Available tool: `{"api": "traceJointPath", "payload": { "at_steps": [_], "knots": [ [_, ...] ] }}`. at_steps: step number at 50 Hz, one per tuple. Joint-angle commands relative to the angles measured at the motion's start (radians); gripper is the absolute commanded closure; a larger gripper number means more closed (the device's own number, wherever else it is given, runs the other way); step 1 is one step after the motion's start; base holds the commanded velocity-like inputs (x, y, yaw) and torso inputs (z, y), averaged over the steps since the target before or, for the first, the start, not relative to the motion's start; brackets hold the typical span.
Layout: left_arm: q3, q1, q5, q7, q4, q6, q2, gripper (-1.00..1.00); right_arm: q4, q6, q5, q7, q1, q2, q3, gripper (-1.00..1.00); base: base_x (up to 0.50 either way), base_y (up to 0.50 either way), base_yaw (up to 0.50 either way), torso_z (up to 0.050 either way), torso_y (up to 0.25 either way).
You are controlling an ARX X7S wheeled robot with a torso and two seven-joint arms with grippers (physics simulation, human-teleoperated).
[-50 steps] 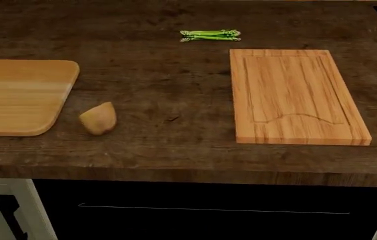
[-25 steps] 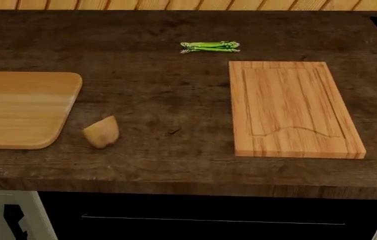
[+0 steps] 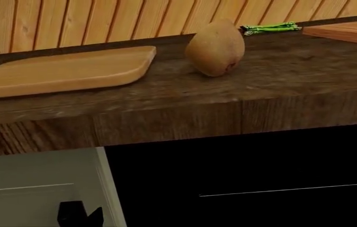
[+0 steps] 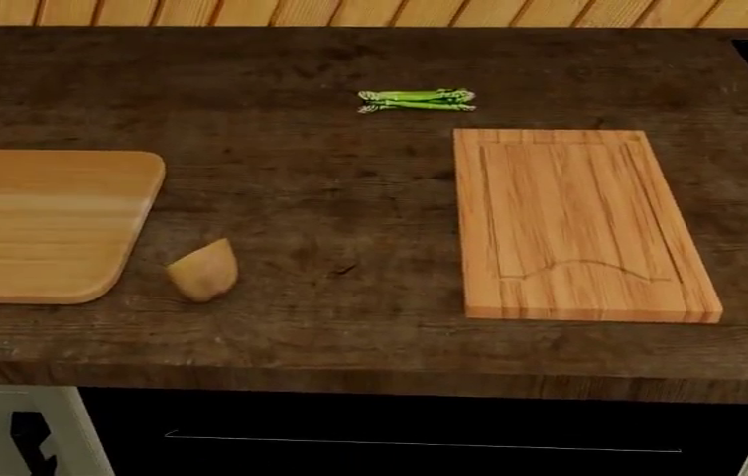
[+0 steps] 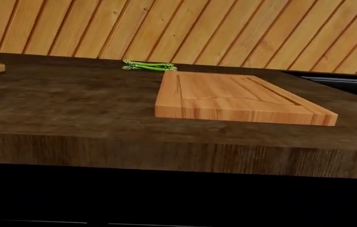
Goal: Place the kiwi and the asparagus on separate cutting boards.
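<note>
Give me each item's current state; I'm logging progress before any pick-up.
kiwi: on the counter, beside the rounded board, not on it.
asparagus: on the counter behind the grooved board, off it.
rounded board: bare.
grooved board: bare.
Grippers: not in view.

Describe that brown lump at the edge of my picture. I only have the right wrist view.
Observer: It is the kiwi, whole, on the bare counter near the front edge and on neither board.
Operator: Report what is past it.
Observer: A rounded-corner cutting board with nothing on it lies to the kiwi's left, a small gap between them.
Operator: Confirm whether the asparagus touches the grooved board.
Observer: It does not. From the head view, the asparagus lies clear of the grooved board, beyond its far left corner.
</note>
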Motion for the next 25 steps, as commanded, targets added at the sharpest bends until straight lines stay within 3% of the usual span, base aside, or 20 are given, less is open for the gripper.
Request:
{"api": "traceJointPath", "payload": {
  "at_steps": [1,7,9,11,12,16,25],
  "knots": [
    [-0.027,-0.001,-0.01,0.019,-0.001,0.017,0.015,-1.0,0.006,0.0,-0.016,-0.015,0.005,-0.014,0.019,-1.0,0.0,0.0,0.0,0.05,0.0],
    [-0.021,-0.003,-0.012,0.016,-0.002,0.016,0.013,-1.0,0.003,0.01,-0.017,-0.01,0.007,-0.011,0.012,-1.0,0.0,0.0,0.0,0.05,0.0],
    [-0.056,-0.006,-0.105,0.05,0.033,-0.061,0.007,-1.0,-0.057,0.066,0.045,-0.026,0.002,-0.002,0.035,-1.0,0.0,0.0,0.0,0.025,0.0],
    [-0.065,0.001,-0.142,0.053,0.129,-0.167,-0.024,-1.0,-0.17,0.202,-0.027,0.011,0.005,0.036,0.01,-1.0,0.0,0.0,0.0,0.0,0.0],
    [-0.059,0.0,-0.121,0.037,0.178,-0.19,-0.041,-1.0,-0.272,0.209,0.014,0.001,-0.009,0.05,0.037,-1.0,0.0,0.0,0.0,0.0,0.0],
    [-0.132,-0.023,-0.212,0.004,0.5,-0.425,-0.136,-1.0,-0.601,0.56,0.142,0.024,0.056,0.134,0.164,-1.0,0.0,0.0,0.0,0.0,0.0],
    [-0.302,-0.156,-0.404,-0.05,0.791,-0.787,-0.263,-1.0,-0.892,0.958,0.386,0.031,0.159,0.295,0.464,-1.0,0.0,0.0,0.0,0.0,0.0]
  ]
}}
